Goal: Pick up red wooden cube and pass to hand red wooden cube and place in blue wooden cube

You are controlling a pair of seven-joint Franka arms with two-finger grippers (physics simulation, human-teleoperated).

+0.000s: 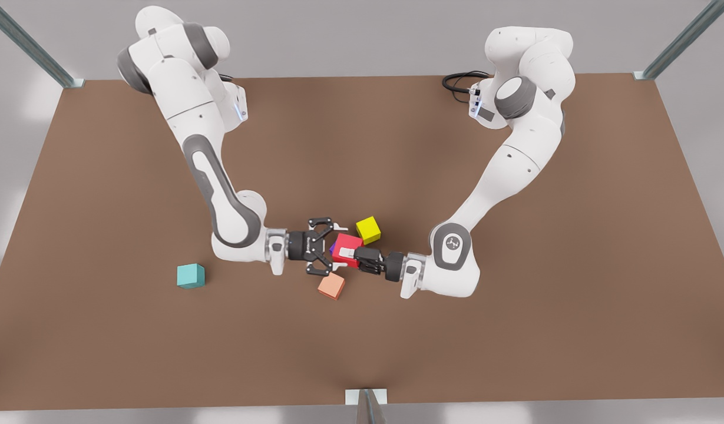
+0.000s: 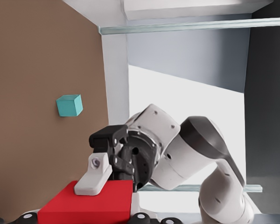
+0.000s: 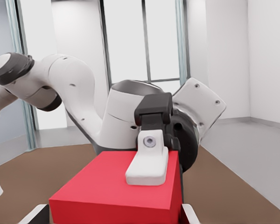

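**Handover half made: red cube pinched by one gripper, straddled by the other**

Farthest to the front view's left, the teal cube (image 1: 190,275) sits alone on the table (image 1: 515,330), well apart from everything else. It is where the red cube should end up.

Next comes the right gripper (image 1: 336,249), on the arm at the front view's left. Its jaws are spread, with one finger on the far side of the red cube (image 1: 351,244) and one on the near side. In the right wrist view its white fingertips (image 3: 37,212) lie just beside the cube's edges. I cannot tell whether they are touching it yet. An orange cube (image 1: 331,286) lies on the table just near of this gripper.

The red cube is in the middle, between the two grippers, and seems to be held off the table. A yellow cube (image 1: 368,229) rests just far of it.

The left gripper (image 1: 347,254) reaches in from the front view's right. Its jaws pinch the red cube, with one white finger flat on the cube's upper face.

The main risk is timing. If the left gripper lets go before the right one has clamped, the cube will probably fall among the cubes below. The two grippers are also crowded on one small block, so the closing fingers could strike the left gripper's finger or twist the cube in its grip. A shallow hold near the cube's edge might slip on the long carry to the teal cube.
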